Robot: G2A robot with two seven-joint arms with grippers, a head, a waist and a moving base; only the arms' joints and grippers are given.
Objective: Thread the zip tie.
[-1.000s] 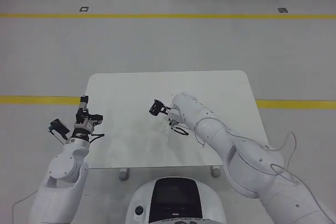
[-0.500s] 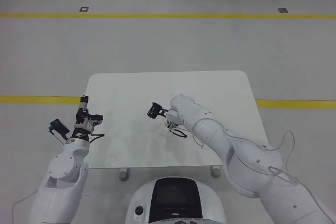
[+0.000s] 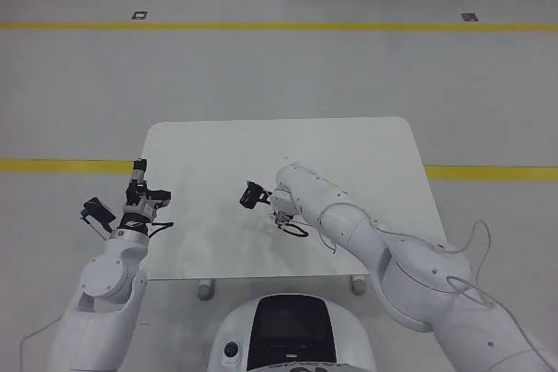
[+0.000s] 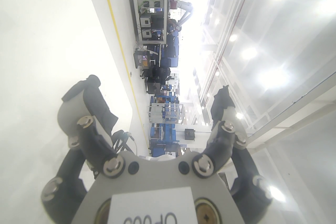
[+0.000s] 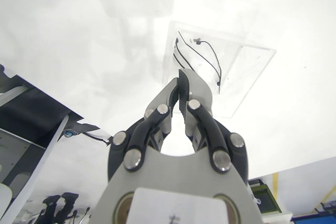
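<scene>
holding black zip ties [image 5: 215, 55], a clear tray [image 5: 252, 72] lies under the pressed-together right gripper [image 5: 179, 83]; left gripper [image 4: 156, 87] spread

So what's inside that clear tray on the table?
Thin black zip ties, at least two, lie in the clear tray. The right gripper, shut, covers part of one edge, so what lies beneath it is hidden.

Likely industrial lab, yellow floor lines [image 3: 279, 25], equipment racks [image 4: 149, 17]

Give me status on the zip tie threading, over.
Left gripper open, raised beside the white table. Right gripper shut over clear plastic tray of thin black zip ties; grasp unclear. Nothing in the way.
</scene>
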